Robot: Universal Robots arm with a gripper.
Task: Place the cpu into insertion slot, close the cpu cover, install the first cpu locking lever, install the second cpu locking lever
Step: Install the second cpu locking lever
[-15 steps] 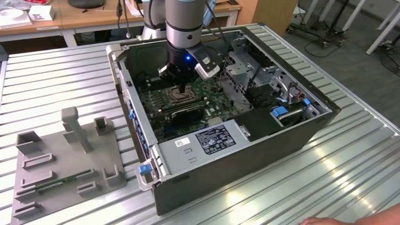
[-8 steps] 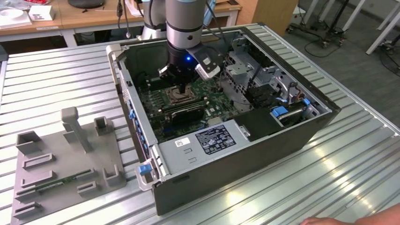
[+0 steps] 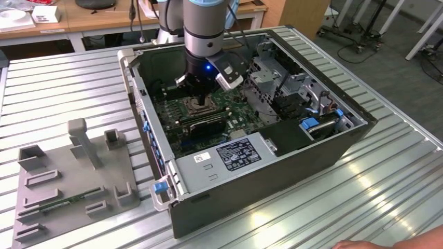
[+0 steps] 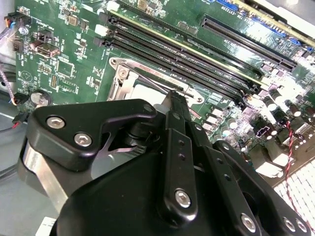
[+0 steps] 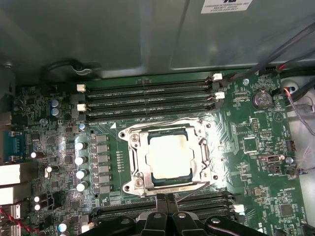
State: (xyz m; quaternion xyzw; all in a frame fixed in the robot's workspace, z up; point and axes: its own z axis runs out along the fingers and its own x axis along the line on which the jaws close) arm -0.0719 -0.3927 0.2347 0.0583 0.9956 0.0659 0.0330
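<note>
Ext view, L to R: grey fixture tray (image 3: pixel 69 181) on table at left, close beside PC case (image 3: pixel 277 171). Gripper (image 3: pixel 201 101) down inside case, just above slot (image 3: pixel 196 107). First wrist view: cpu (image 5: pixel 170 156) sits in slot (image 5: pixel 129 169), cover (image 5: pixel 197 152) shut flat around it. Gripper (image 5: pixel 167 197) fingers pressed together, holding nothing, tips at slot's edge by lever (image 5: pixel 189 192).
</note>
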